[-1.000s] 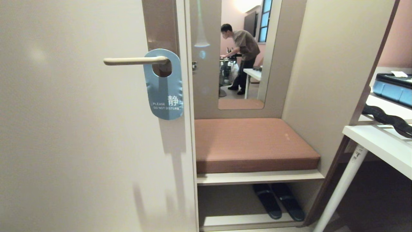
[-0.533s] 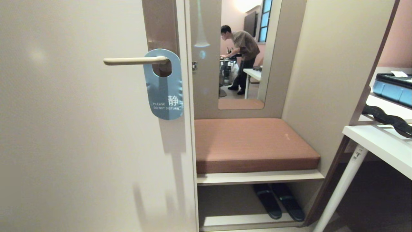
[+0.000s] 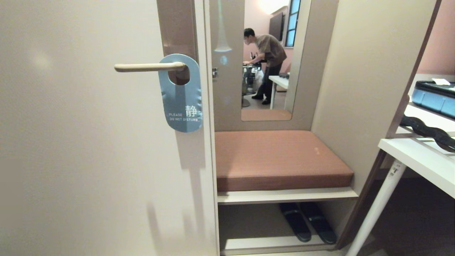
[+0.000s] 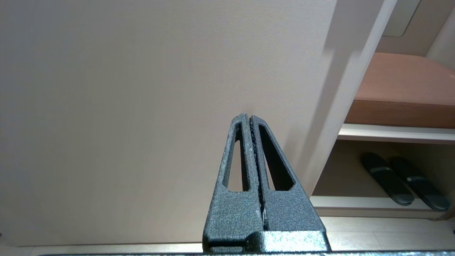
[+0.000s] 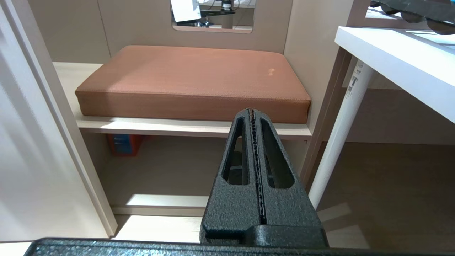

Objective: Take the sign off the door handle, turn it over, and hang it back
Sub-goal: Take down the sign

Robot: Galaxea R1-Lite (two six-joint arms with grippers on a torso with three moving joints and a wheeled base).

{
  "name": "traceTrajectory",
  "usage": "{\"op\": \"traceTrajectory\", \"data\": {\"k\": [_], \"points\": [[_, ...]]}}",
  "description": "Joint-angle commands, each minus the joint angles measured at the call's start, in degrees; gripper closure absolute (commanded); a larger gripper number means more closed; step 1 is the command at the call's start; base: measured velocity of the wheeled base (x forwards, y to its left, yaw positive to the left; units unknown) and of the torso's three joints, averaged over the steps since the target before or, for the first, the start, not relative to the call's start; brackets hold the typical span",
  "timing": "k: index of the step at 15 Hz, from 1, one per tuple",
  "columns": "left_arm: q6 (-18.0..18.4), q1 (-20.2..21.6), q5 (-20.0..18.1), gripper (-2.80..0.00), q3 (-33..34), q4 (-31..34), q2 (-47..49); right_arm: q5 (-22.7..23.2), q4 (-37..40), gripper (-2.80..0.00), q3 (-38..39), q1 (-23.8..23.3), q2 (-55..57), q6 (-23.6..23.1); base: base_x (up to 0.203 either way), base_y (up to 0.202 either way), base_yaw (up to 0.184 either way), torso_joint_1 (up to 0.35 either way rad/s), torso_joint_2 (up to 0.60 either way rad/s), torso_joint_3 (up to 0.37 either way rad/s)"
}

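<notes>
Hanging by its big hole from the door handle point(image 3: 151, 67), the sign point(image 3: 181, 95) shows its blue "PLEASE DO NOT DISTURB" face in the head view, its lower half lying flat against the door point(image 3: 81, 142) just beside the door's edge; neither arm appears in this view, so nothing has been lifted yet. The handle is a slim cream bar running level out of a brownish plate point(image 3: 177, 25), and the sign sits at the bend near that plate. To the right of the door are a brown cushion point(image 3: 280, 158) on a shelf, a pair of dark slippers point(image 3: 307, 222) beneath it, and a person point(image 3: 266, 60) reflected in the mirror above the cushion. In the left wrist view the left gripper point(image 4: 250, 119) has its jaws pressed together with nothing between them, pointing at bare door low down, well below where the sign would be. In the right wrist view the right gripper point(image 5: 252, 111) likewise has its jaws pressed together and empty, aimed toward the cushion and the white surface point(image 5: 394, 60) at the side. The sign looks like thin card: light, probably a little bendy, smooth and likely to slip or crease under a hard pinch, though how stiff it really is cannot be judged from here. The best hold would seem to be the solid lower half, by the free edge nearest the door's edge, pinching it flat across both faces.
</notes>
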Motion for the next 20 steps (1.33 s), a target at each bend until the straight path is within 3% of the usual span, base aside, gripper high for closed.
{"op": "traceTrajectory", "data": {"k": [1,20], "points": [[-0.05,0.01,0.02,0.0,0.0,0.01,0.05,0.0,-0.01,0.0,0.0,0.04,0.02,-0.02,0.0,0.0,0.0,0.0,0.0,0.0],[-0.05,0.01,0.02,0.0,0.0,0.01,0.05,0.0,-0.01,0.0,0.0,0.04,0.02,-0.02,0.0,0.0,0.0,0.0,0.0,0.0]]}}
